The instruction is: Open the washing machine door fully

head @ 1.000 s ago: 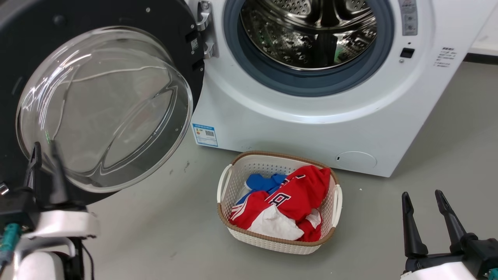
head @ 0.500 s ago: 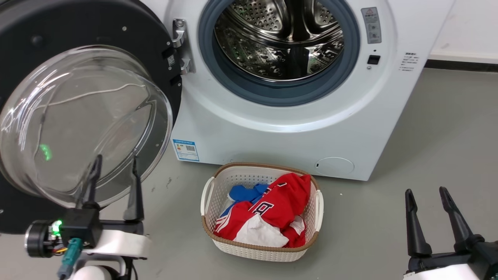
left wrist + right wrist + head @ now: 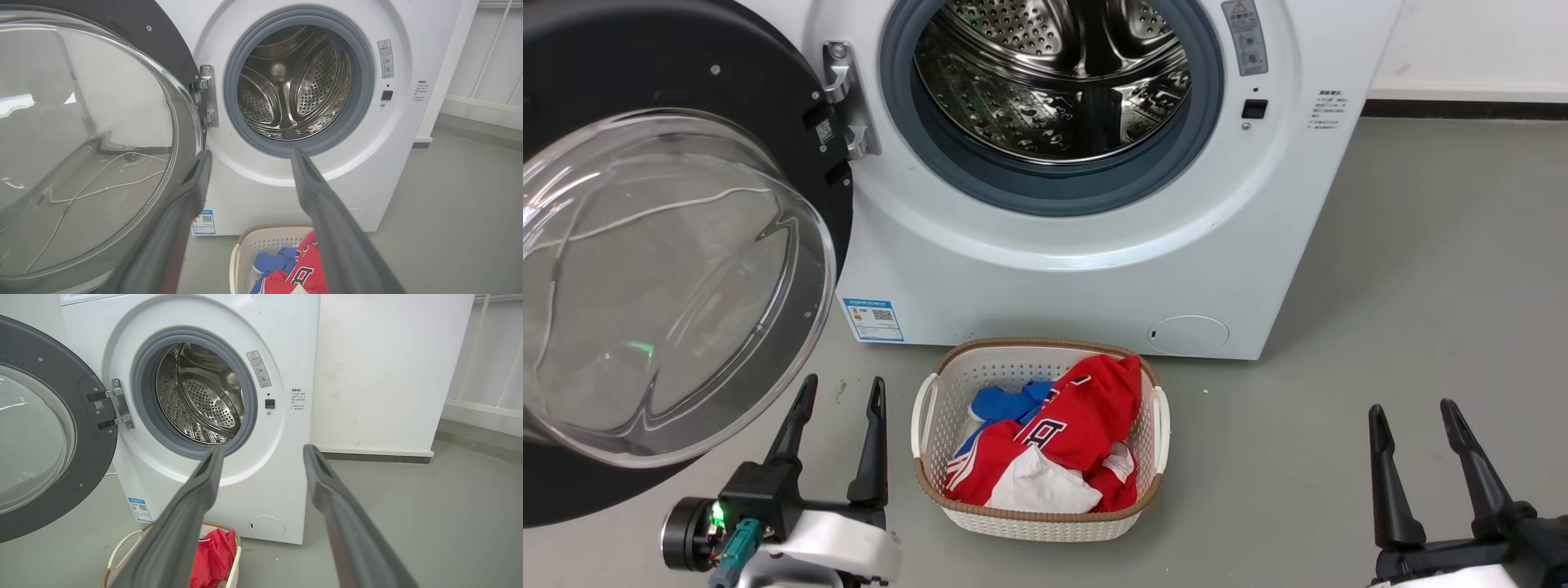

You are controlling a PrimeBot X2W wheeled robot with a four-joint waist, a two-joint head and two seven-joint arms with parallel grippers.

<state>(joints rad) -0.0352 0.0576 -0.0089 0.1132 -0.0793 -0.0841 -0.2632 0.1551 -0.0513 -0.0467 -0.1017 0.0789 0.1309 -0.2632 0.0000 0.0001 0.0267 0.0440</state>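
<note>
On grey floor (image 3: 1421,269) by white wall (image 3: 388,367): washing machine (image 3: 1054,269), washing machine door (image 3: 752,90) swung wide, basket (image 3: 1037,516) in front; left gripper (image 3: 843,381) and right gripper (image 3: 1411,407) spread, empty.

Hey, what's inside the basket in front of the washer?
The basket holds a red garment with white stripes, a blue garment and a white cloth. Anything beneath them is covered.

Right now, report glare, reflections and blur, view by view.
Head view: white streaks and a green glint on the washing machine door glass. Left wrist view: that glass mirrors the room; left end effector looks soft. Right wrist view: drum glints; right end effector soft.
</note>
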